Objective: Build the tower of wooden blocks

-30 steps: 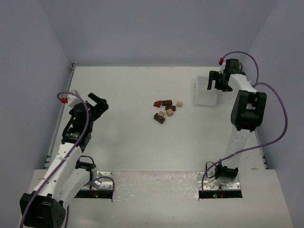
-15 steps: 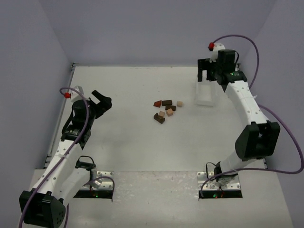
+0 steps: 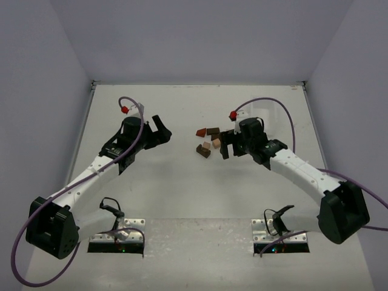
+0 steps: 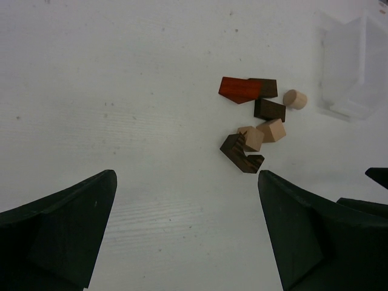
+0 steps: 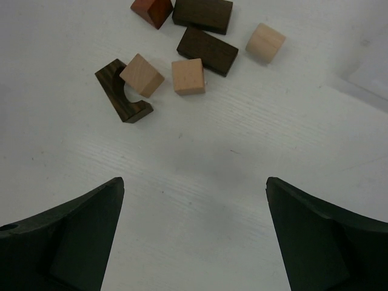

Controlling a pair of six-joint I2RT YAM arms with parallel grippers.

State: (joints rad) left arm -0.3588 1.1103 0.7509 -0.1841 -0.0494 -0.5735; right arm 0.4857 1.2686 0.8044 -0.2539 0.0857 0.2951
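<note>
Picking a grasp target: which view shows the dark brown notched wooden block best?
Right wrist. The dark brown notched wooden block is close and sharp there, its curved cut-out plainly visible, with only a light wooden cube partly covering it. The left wrist view shows the block smaller and farther off, with the notch harder to read. Top external gives only a tiny dark shape.

The left arm (image 3: 91, 173) stretches forward and inward from its base, and its left gripper (image 3: 161, 131) has both jaws spread wide with nothing between them. The right arm (image 3: 298, 170) bends inward. Its right gripper (image 3: 227, 143), facing the other and well apart from it, is equally wide open and empty, tilted downward.
</note>
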